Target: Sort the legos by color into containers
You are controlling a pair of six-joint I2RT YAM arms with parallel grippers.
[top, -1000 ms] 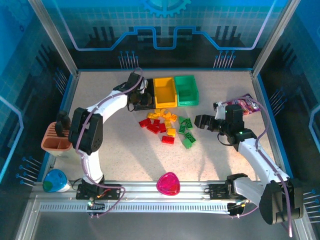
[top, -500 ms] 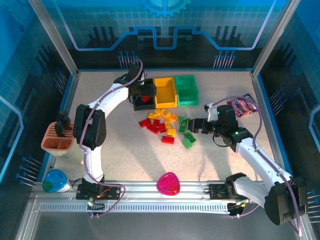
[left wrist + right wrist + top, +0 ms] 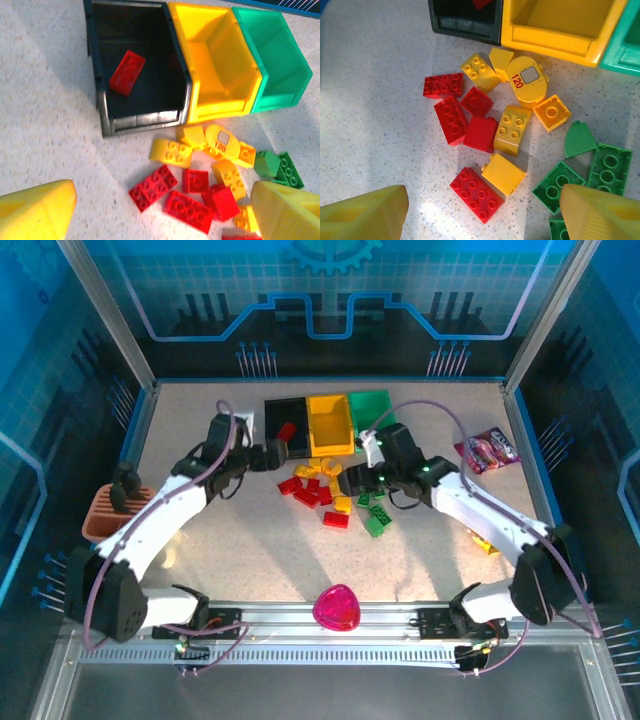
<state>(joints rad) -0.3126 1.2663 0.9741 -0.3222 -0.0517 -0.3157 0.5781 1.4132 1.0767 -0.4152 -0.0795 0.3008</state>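
Top external view: the left pincer has drawn back from the bins, its fingers spread wide and empty. The right pincer, also wide with nothing in it, has swung in over the loose red, yellow and green studded plastic bricks on the speckled desk. Beyond, the left wrist view looks into the black open plastic bin, where one red brick now lies, so sorting has barely begun, I'd say. The yellow plastic bin and green plastic bin hold nothing. Right wrist view shows the green plates more plainly.

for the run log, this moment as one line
left gripper open; right gripper open over loose plastic bricks; one red studded brick in black plastic bin; yellow bin, green bin empty
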